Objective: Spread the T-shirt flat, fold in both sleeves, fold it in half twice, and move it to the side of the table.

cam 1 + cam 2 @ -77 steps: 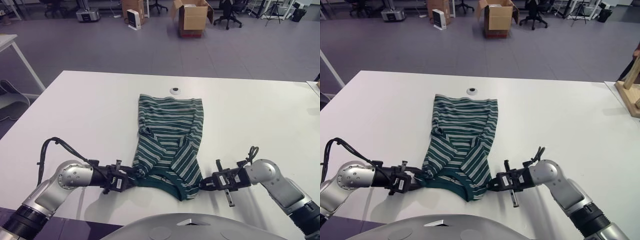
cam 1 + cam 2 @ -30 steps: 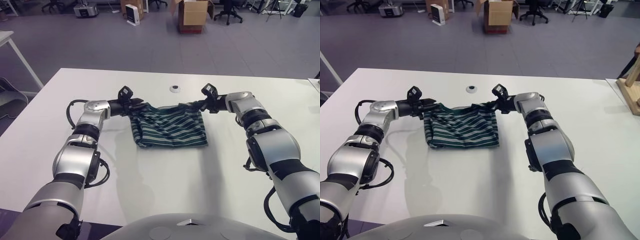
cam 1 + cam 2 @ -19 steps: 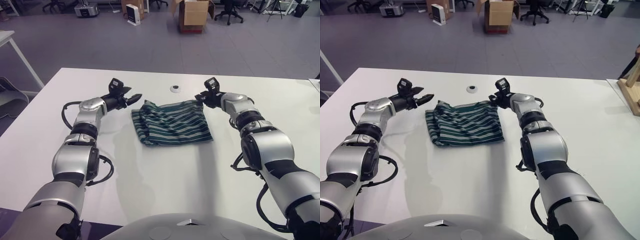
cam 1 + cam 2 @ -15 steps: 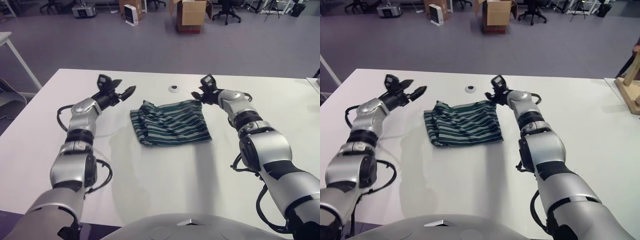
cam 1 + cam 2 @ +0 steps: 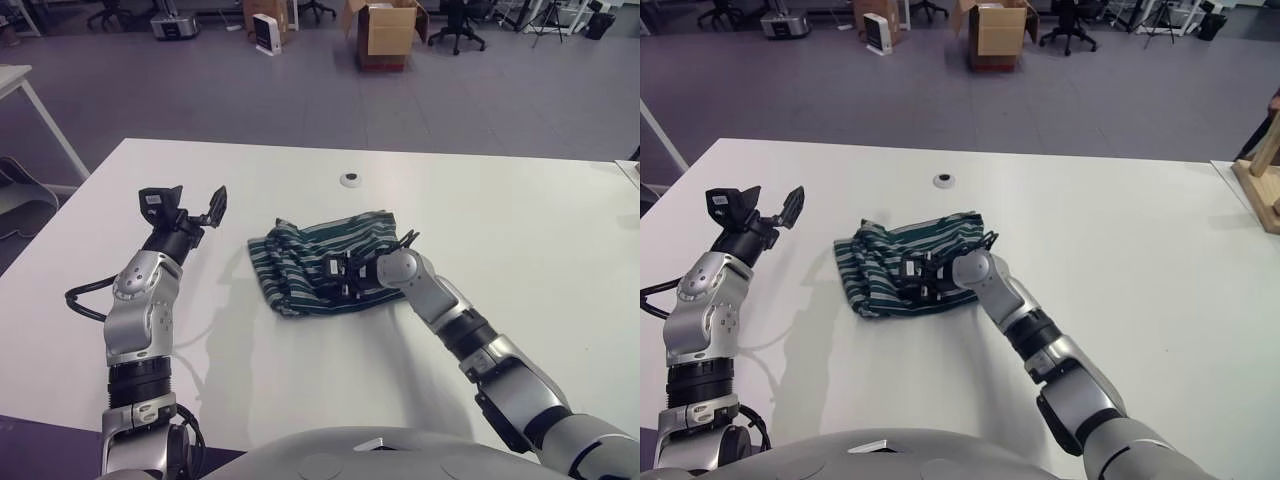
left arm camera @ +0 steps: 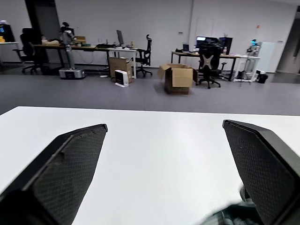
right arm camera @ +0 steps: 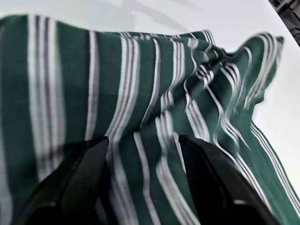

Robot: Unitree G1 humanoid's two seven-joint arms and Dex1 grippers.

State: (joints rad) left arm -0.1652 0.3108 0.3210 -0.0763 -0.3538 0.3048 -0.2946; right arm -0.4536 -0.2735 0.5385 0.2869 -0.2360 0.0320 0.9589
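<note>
T-shirt (image 5: pixel 298 262) lies folded but rumpled at the centre of the surface (image 5: pixel 500 230). Right hand (image 5: pixel 343 277) rests on it, fingers parted, gripping nothing. Left hand (image 5: pixel 190 205) hangs released at 9 o'clock, well apart. Judged step: last fold. Next calls for pinching an edge.

The desk (image 5: pixel 520 230) is white with a plain, smooth top, and its far left corner stands out against the grey floor beyond. A green T-shirt (image 5: pixel 288 265) with pale stripes lies on it about midway between the left and right edges, somewhat nearer the far edge than the near one. It is a rumpled, roughly folded bundle, with wrinkles bunched along its left side. Beyond the T-shirt, close to the far edge and apart from the cloth, sits a small round thing (image 5: pixel 350 180), pale with a dark centre, possibly a cap or disc.
</note>
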